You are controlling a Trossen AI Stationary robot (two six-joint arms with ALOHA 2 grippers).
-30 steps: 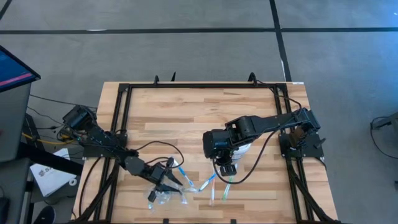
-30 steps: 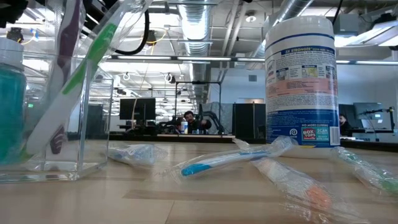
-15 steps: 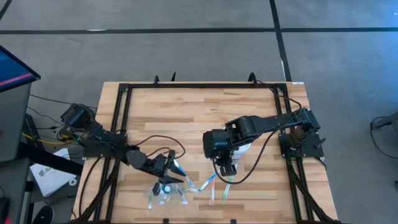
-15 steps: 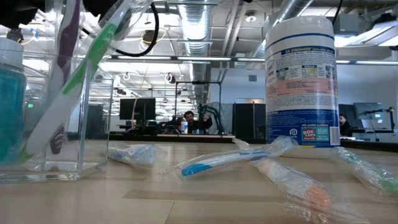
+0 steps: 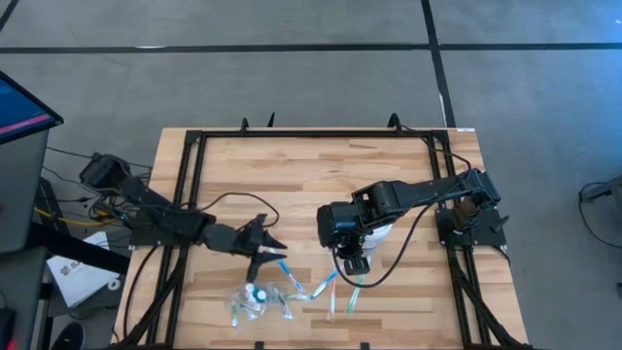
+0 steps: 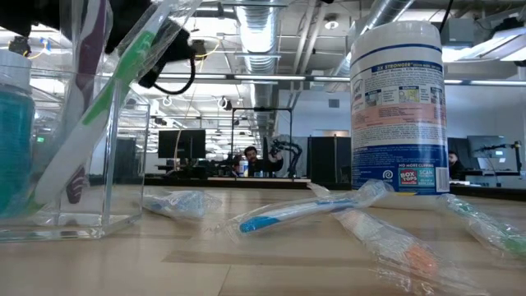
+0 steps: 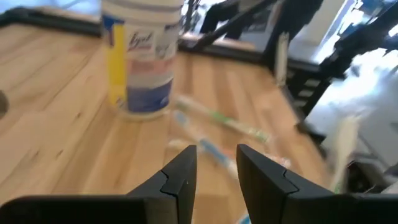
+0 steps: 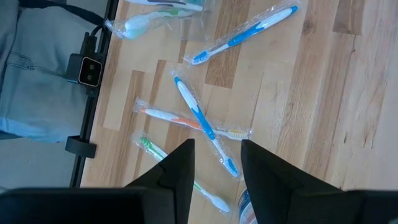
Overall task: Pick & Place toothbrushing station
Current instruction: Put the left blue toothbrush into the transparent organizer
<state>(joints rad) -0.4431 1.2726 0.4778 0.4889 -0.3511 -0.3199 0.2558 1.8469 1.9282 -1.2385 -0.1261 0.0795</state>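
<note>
**Loose brushes crowd the wipes canister**

The left gripper (image 5: 264, 236) hangs with fingers slightly apart and nothing between them, well to the left of the wipes canister (image 5: 376, 233). The right gripper (image 5: 352, 262), likewise parted and empty, hovers just beside that canister, over the wrapped toothbrushes (image 8: 200, 118). Those lie crossed, so a pinch may lift two or slip on crinkly wrap. The clear holder (image 6: 74, 148) is farther left of the canister. The canister reads "Lysol", probably, and "BOX TOPS"
</note>
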